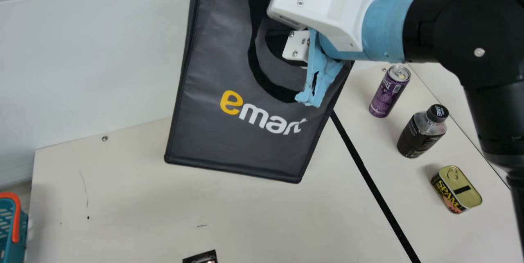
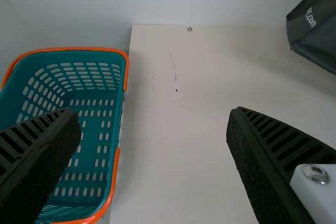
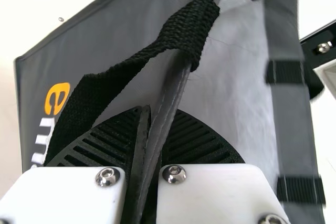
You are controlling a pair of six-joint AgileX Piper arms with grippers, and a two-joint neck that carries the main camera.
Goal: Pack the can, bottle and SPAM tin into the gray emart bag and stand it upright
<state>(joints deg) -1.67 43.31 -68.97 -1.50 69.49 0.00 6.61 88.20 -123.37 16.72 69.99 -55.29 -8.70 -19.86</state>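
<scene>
Emart bag (image 1: 213,140), gray, is at 12 o'clock in the main view, tilted, its printed side showing and a black handle (image 1: 254,60) looping down over that side. I cannot tell whether its base touches the counter (image 1: 135,197). The right end effector (image 1: 282,46) is at the bag's upper part, towards 1 o'clock; in the right wrist view its ribbed fingers (image 3: 113,140) are nearly together, with the bag's rim pinched between them.

On the counter, outside the bag, the purple can (image 1: 385,97) stands upright between 2 and 3 o'clock. The bottle (image 1: 417,136), dark with a black cap, stands upright at 3 o'clock, and the SPAM tin (image 1: 458,189) sits lid up towards 4 o'clock. A black strip (image 1: 380,197) runs down to 5 o'clock.

The left end effector (image 2: 152,114) is wide open with nothing between its fingers. A teal basket (image 2: 89,177) with orange handles is near it, at 8 o'clock in the main view. Part of a dark packet (image 1: 201,257) is at 7 o'clock.
</scene>
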